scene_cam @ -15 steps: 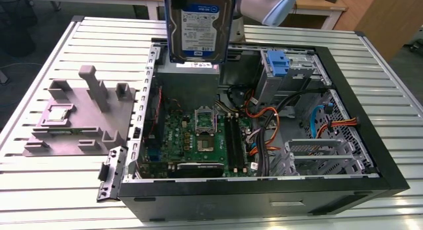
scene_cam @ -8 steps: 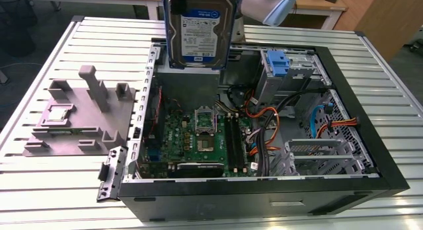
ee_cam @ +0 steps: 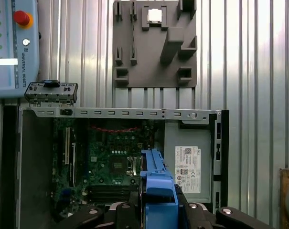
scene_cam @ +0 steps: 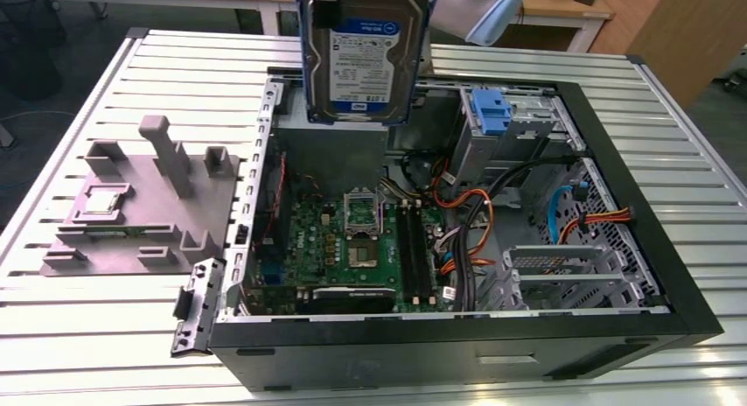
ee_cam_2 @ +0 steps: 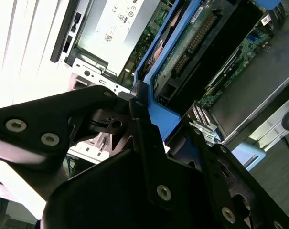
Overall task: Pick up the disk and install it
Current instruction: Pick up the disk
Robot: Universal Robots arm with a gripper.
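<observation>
**Item 1: disk (scene_cam: 362,60).** Silver-grey drive with a white-and-blue label and blue side rails. It was off every surface, suspended over the far end of the open computer case (scene_cam: 688,310). Its long axis stood upright and the label faced the exterior view.

**Item 2: gripper (ee_cam: 158,206).** Black, 2 fingers, and the only 1 on the rig. In both wrist views the jaws stood clamped on the disk, pressing a blue rail from either side. The second wrist view showed the drive's green circuit-board face running away from the fingers (ee_cam_2: 137,114), so the disk lay straight ahead of the jaws, in line with them.

**Item 3: position over the case.** In the first wrist view, looking down, the held edge sat above the line where the motherboard (ee_cam: 111,162) met the grey power-supply box (ee_cam: 187,167).

**Item 4: drive bays.** A metal cage (scene_cam: 572,275) sat inside the case toward the exterior view's right, well apart from the disk and lower. A bare blue bracket (scene_cam: 491,108) occupied a bay near the far wall, just beside the disk's right edge in that view. Judged from this, the pickup was done and no seating had begun.

**Item 5: surroundings.** A grey moulded fixture (scene_cam: 140,205) rested on the slatted table (scene_cam: 94,336), outside the case on the exterior view's left.
</observation>
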